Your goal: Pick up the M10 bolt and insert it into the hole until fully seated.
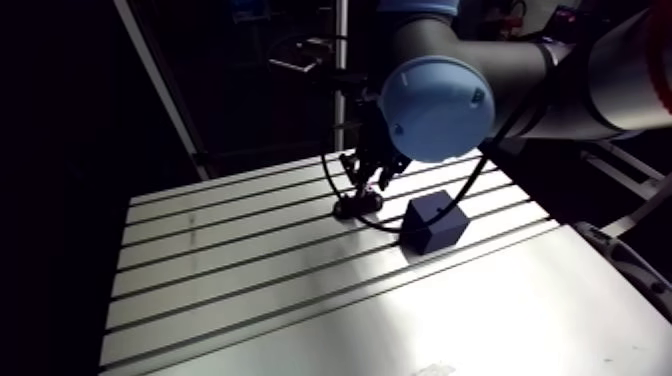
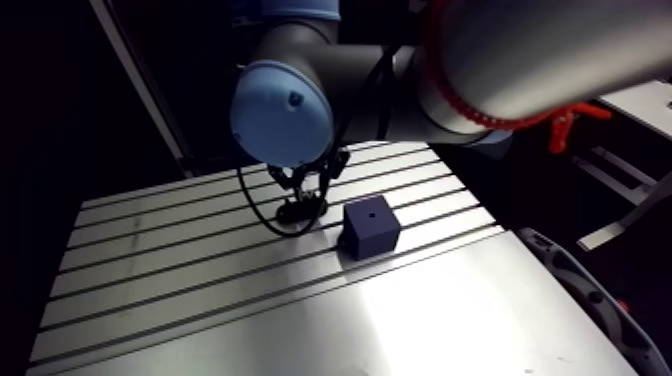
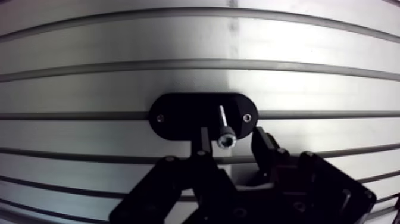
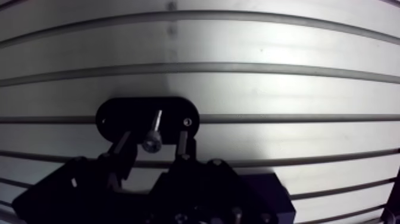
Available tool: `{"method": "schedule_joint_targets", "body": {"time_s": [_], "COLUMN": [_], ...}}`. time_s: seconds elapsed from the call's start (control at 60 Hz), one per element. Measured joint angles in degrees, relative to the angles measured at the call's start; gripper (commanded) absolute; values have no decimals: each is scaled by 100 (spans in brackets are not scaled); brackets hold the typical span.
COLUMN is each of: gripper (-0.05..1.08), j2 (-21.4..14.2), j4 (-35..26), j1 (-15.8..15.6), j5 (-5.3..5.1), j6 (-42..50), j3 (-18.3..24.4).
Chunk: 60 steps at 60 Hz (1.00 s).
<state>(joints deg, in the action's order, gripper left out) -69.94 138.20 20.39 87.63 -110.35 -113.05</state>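
Note:
In the wrist view the bolt (image 3: 224, 134) stands head-up in a black oval holder (image 3: 178, 116) that is fixed to the slotted table. My gripper (image 3: 231, 133) hangs low over the holder, open, with one finger on each side of the bolt's head and a small gap showing on both sides. The arm view shows the gripper (image 1: 366, 188) just above the same holder (image 1: 357, 208). A dark blue block (image 2: 369, 227) with a round hole (image 2: 372, 212) in its top face sits on the table close to the right of the holder.
The slotted aluminium table (image 1: 230, 270) stretches wide to the left and toward the front. A black cable loop (image 1: 345, 200) hangs beside the gripper, reaching down near the block. An upright frame post (image 1: 165, 85) stands behind the table's back-left edge.

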Motion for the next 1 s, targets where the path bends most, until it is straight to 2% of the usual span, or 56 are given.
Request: {"method": "schedule_joint_targets", "body": {"time_s": [0.25, 1.0], "gripper": [66, 71], "j2": [7, -11], "j4": [2, 2], "j1": [0, 4], "j5": [0, 1], "j6": [0, 5], "j3": [9, -3]}}
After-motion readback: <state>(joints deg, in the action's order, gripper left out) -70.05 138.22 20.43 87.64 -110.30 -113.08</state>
